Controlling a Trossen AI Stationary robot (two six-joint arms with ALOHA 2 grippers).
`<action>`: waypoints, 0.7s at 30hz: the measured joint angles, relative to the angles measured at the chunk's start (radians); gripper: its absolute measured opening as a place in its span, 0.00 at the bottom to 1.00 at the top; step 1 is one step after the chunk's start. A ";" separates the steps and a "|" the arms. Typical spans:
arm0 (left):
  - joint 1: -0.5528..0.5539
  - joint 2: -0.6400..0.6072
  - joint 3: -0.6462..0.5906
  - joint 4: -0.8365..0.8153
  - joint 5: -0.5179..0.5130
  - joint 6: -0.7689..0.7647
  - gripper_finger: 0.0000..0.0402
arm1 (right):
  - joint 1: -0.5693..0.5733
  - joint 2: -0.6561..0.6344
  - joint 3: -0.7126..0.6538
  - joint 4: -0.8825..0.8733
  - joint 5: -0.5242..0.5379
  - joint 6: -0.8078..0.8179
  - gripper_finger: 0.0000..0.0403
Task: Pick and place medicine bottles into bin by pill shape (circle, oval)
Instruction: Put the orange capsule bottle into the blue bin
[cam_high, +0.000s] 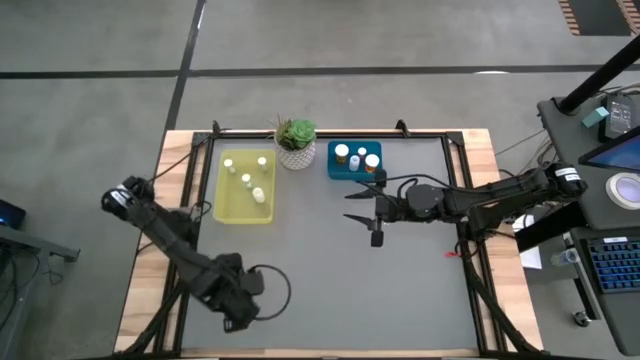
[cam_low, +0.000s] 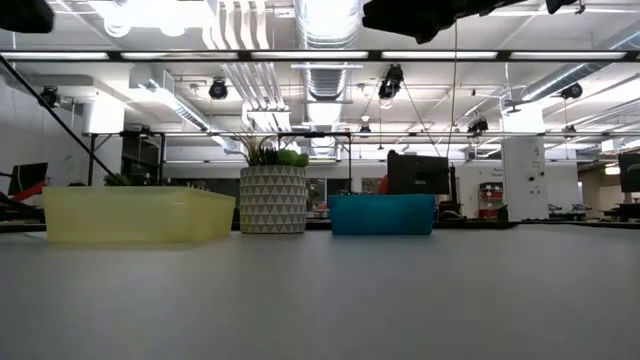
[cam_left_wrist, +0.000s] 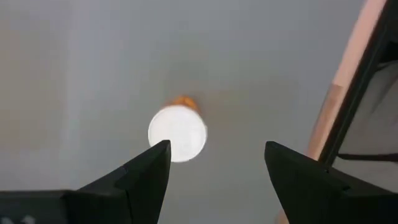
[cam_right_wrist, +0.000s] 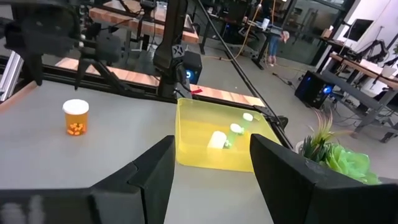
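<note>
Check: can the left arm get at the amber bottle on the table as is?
Probably yes. The left end effector hangs open right above the bottle, with only bare table around it.

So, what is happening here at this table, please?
Two dark robot arms are sorting small medicine bottles into two bins. The left gripper hangs open right above one amber bottle with a white cap standing alone on the grey table. The right gripper hovers open near the small teal bin, which holds four bottles. The yellow bin holds four.
</note>
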 joint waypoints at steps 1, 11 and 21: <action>-0.015 0.000 -0.005 0.000 -0.013 -0.018 0.61 | 0.000 0.000 0.000 0.000 0.000 0.000 0.50; -0.051 0.000 -0.080 0.013 -0.054 -0.174 0.61 | 0.000 0.002 0.000 0.003 -0.027 -0.001 0.50; -0.051 -0.001 -0.094 0.018 -0.073 -0.167 0.71 | 0.000 0.002 0.000 -0.010 -0.029 -0.001 0.50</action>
